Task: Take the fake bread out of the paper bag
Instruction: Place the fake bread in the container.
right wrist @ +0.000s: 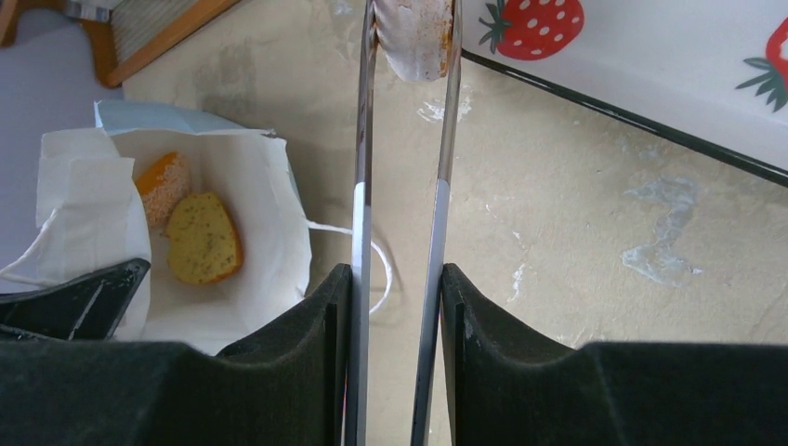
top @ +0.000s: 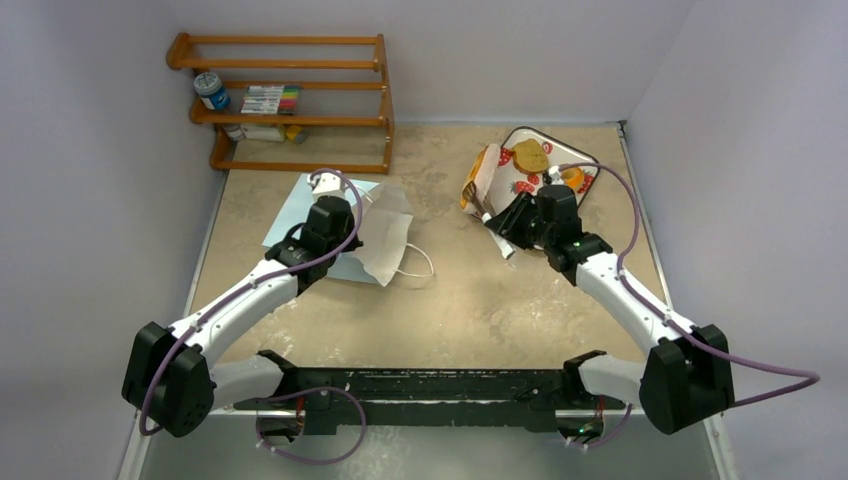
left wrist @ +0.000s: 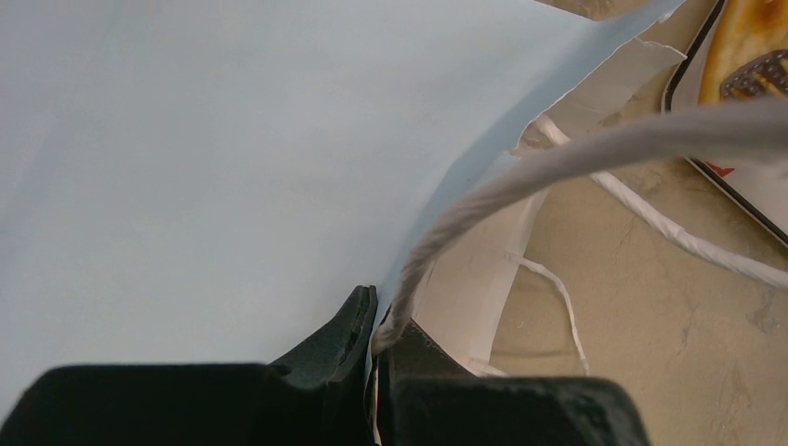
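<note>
Soft, even light; near edges blurred (wrist views).

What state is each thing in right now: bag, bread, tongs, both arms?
paper bag: on its side, mouth open.
left gripper: jaws shut on the paper bag's rim and cord.
right gripper: jaws shut on the tongs.
tongs: pinching a pale bread piece beside the tray.
fake bread: two pieces in the bag, two on the tray.

A wooden rack (top: 300, 100) stands at eleven o'clock on the counter (top: 450, 300), holding a blue-lidded jar (top: 211, 90) and markers (top: 270, 98); a strawberry-print tray (right wrist: 650, 70) sits at one o'clock.
</note>
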`<action>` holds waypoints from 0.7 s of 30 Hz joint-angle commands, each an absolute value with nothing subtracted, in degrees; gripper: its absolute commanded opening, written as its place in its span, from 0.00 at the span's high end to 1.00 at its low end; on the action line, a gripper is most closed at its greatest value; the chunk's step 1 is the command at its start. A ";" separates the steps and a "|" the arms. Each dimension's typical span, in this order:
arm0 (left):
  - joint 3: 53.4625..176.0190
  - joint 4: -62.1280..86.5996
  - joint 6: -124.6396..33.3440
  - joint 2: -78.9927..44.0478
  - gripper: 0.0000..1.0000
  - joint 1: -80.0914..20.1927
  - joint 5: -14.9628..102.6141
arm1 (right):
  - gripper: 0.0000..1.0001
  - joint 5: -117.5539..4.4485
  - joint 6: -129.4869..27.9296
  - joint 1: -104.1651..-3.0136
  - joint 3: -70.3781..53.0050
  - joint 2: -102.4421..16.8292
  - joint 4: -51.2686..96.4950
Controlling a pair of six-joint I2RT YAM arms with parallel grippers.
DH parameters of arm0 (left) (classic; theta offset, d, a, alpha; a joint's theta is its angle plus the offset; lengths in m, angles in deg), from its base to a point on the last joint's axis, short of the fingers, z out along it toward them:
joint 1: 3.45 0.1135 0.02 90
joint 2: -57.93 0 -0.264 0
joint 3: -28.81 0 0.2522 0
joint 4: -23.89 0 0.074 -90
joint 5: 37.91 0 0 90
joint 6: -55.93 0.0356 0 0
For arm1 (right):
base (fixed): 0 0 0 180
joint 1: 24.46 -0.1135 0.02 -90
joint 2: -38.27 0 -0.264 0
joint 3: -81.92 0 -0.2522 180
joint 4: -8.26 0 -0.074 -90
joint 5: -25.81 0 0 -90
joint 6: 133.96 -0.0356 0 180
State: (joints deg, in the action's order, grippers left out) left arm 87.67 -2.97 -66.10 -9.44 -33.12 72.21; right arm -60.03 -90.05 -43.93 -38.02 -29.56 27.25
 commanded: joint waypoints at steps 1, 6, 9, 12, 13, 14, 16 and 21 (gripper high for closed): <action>89.84 -1.63 -65.19 -7.87 1.00 -32.89 70.14 | 1.00 -56.02 -92.45 -42.72 -39.33 -29.49 17.24; 89.99 -2.07 -64.51 -7.36 1.00 -32.89 69.94 | 1.00 -56.55 -93.82 -42.33 -41.90 -27.74 16.01; 89.90 -2.17 -64.23 -7.44 1.00 -32.89 69.93 | 1.00 -56.67 -94.56 -42.14 -43.19 -26.94 15.74; 90.01 -2.13 -64.13 -7.64 1.00 -32.92 69.76 | 1.00 -57.02 -95.21 -41.83 -44.58 -26.26 15.35; 90.02 -2.10 -64.13 -7.77 1.00 -32.94 69.73 | 1.00 -57.11 -95.35 -41.72 -45.00 -26.05 15.10; 90.03 -2.06 -64.04 -7.92 1.00 -32.90 69.64 | 1.00 -57.22 -95.62 -41.57 -45.35 -25.98 14.89; 90.24 -1.96 -63.93 -7.99 1.00 -32.89 69.58 | 1.00 -57.48 -95.92 -41.16 -46.01 -25.91 14.53; 90.73 -2.13 -63.62 -8.38 1.00 -32.89 69.59 | 1.00 -56.87 -96.00 -40.21 -46.18 -26.75 14.15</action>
State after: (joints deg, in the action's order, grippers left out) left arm 87.80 -4.17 -64.44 -8.96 -33.10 70.48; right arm -57.93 -95.40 -40.98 -46.76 -27.57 19.32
